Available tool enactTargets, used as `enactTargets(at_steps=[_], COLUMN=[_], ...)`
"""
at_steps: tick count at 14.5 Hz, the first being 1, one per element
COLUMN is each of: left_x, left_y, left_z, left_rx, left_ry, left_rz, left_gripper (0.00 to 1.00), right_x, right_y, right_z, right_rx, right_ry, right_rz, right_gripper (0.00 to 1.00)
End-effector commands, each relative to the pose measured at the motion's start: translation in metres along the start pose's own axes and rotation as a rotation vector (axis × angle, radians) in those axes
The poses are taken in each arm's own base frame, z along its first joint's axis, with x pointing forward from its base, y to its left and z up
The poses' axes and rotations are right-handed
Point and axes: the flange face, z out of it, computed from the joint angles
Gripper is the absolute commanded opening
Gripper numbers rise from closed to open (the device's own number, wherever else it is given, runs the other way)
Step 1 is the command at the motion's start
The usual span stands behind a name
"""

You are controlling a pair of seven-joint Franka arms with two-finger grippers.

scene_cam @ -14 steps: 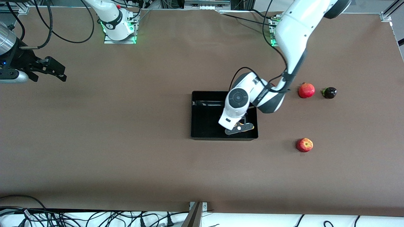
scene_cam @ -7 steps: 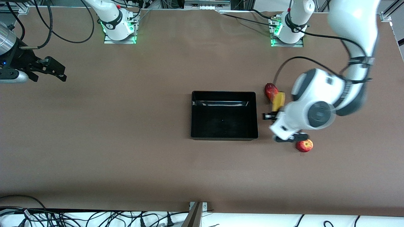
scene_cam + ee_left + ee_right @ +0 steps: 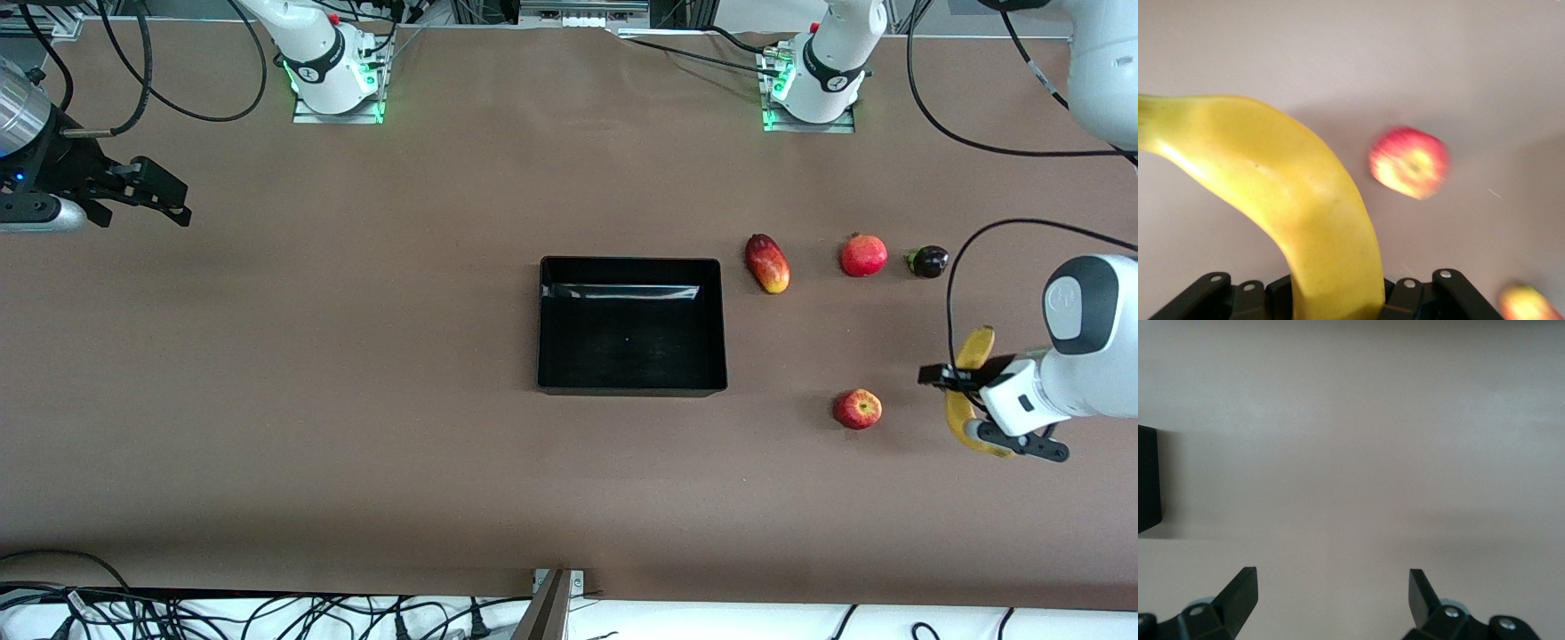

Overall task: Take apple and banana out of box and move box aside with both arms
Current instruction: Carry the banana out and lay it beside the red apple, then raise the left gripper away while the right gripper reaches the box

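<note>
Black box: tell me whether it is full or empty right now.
Empty. The front view shows the black box with only its bare glossy floor; the apple lies on the table outside it, and the left gripper holds the banana.

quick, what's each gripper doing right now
Left gripper: shut on the banana, toward the left arm's end of the table.
Right gripper: open, holding nothing, over bare table at the right arm's end.

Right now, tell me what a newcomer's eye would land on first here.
The left gripper, at the left arm's end of the table, is shut on the yellow banana, which fills the left wrist view. The black box sits mid-table with nothing in it. The apple lies on the table between box and banana, while the right gripper waits open at the right arm's end.
</note>
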Motion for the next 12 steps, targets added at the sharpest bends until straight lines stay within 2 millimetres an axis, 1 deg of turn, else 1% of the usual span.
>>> enactTargets(at_steps=[1, 2, 3, 4, 5, 6, 8, 9, 10, 11, 12], left_x=[0.016, 0.015, 0.016, 0.016, 0.015, 0.014, 0.014, 0.013, 0.013, 0.013, 0.013], left_y=[-0.003, -0.008, -0.006, -0.006, -0.008, -0.012, -0.014, -0.016, -0.018, -0.016, -0.016], left_z=[0.044, 0.062, 0.077, 0.092, 0.101, 0.109, 0.119, 0.124, 0.126, 0.127, 0.129], left_rx=[0.046, 0.064, 0.075, 0.077, 0.08, 0.083, 0.084, 0.09, 0.095, 0.094, 0.093], left_ry=[0.075, 0.094, 0.123, 0.139, 0.149, 0.146, 0.155, 0.153, 0.153, 0.15, 0.147], left_rz=[0.042, 0.036, 0.035, 0.034, 0.031, 0.029, 0.029, 0.028, 0.027, 0.03, 0.03], left_gripper=[0.0, 0.0, 0.0, 0.0, 0.0, 0.0, 0.0, 0.0, 0.0, 0.0, 0.2], right_x=[0.0, 0.002, 0.003, -0.004, -0.007, -0.007, -0.007, -0.003, -0.004, -0.003, -0.003], right_y=[-0.001, 0.0, -0.001, -0.003, -0.006, -0.014, -0.046, -0.064, -0.077, -0.09, -0.104], right_z=[-0.002, 0.003, 0.012, 0.013, 0.013, 0.02, 0.029, 0.04, 0.043, 0.048, 0.054], right_rx=[-0.002, 0.0, -0.004, -0.004, -0.004, -0.002, -0.002, -0.002, -0.004, -0.001, -0.001], right_ry=[-0.011, -0.02, -0.051, -0.096, -0.115, -0.135, -0.156, -0.174, -0.171, -0.176, -0.182], right_rz=[-0.02, -0.024, -0.027, -0.027, -0.035, -0.056, -0.136, -0.168, -0.19, -0.208, -0.222], right_gripper=[1.0, 1.0, 1.0, 1.0, 1.0, 1.0, 1.0, 1.0, 1.0, 1.0, 1.0])
